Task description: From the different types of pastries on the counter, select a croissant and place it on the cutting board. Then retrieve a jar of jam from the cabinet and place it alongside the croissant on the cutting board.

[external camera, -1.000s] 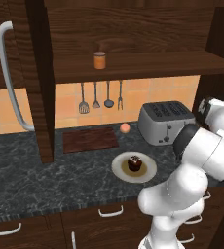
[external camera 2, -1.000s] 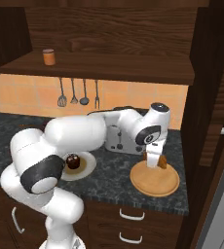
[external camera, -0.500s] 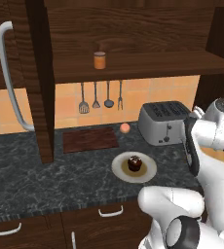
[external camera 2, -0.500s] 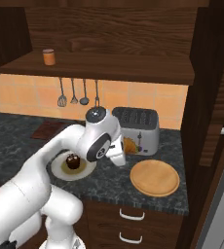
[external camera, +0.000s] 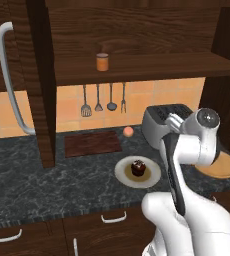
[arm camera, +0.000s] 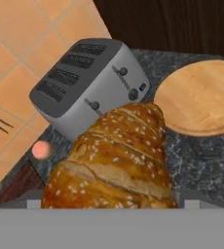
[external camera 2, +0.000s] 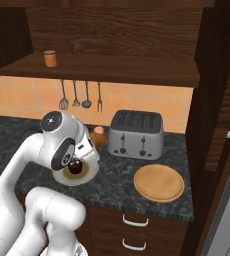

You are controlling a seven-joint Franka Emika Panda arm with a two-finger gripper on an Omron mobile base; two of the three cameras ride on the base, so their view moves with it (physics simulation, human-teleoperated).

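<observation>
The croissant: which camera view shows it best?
The hand view: the croissant sits large in the foreground before the toaster. In the right base view a small brown part shows beside the hand; the left base view does not help.

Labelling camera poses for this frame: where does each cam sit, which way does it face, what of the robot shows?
Left base view: behind the arm to its left, facing the backsplash; white arm at lower right.
Right base view: behind to its right, same counter; arm at lower left.
Hand view: on the hand, looking over the croissant in the gripper.
Shared: toaster, round board.
</observation>
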